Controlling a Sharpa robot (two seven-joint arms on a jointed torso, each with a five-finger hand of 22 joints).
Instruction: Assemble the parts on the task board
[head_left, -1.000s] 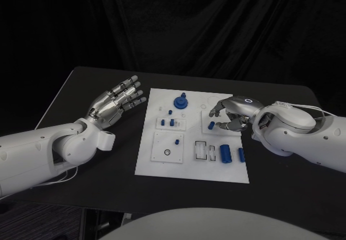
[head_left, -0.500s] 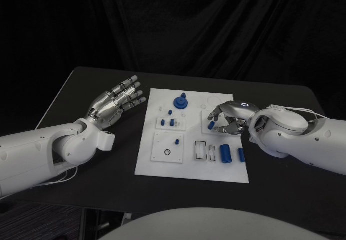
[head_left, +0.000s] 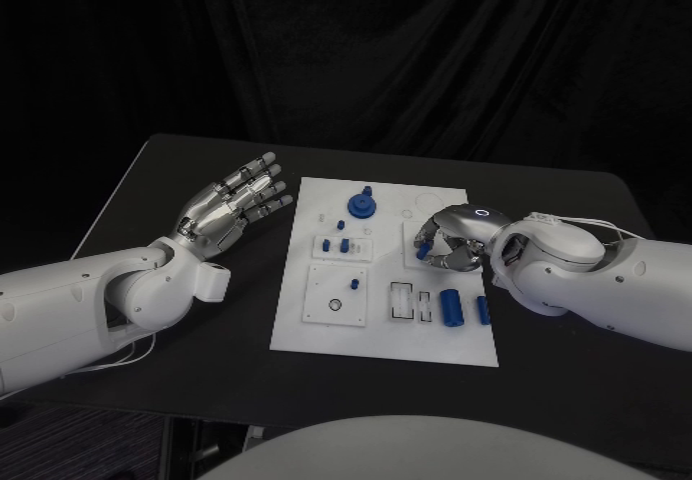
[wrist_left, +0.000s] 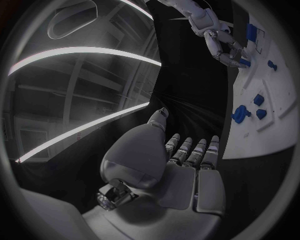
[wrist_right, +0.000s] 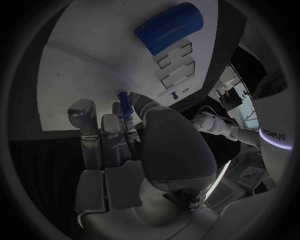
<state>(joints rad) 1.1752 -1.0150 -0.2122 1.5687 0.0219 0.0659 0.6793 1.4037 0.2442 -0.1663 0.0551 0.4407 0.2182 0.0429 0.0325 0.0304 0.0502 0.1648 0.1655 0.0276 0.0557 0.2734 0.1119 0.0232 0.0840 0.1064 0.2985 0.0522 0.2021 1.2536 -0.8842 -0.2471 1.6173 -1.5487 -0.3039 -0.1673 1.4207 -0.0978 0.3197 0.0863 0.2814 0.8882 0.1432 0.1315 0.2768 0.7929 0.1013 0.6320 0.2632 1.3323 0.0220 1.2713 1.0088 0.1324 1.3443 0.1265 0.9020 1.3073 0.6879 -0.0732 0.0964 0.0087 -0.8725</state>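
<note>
Board mid-table; right hand pinches small blue peg nr its right edge; left hand spread, holding nothing.

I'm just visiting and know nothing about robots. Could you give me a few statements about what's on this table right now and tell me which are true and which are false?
1. The left hand is held open beside the white task board, holding nothing. True.
2. The right hand pinches a small blue peg over the board. True.
3. The board lies on a wooden table. False: the table is black.
4. Both hands hover over the board. False: the left hand is off its edge, over the table.
5. A large blue cylinder lies on the board nearer the robot than the right hand. True.
</note>
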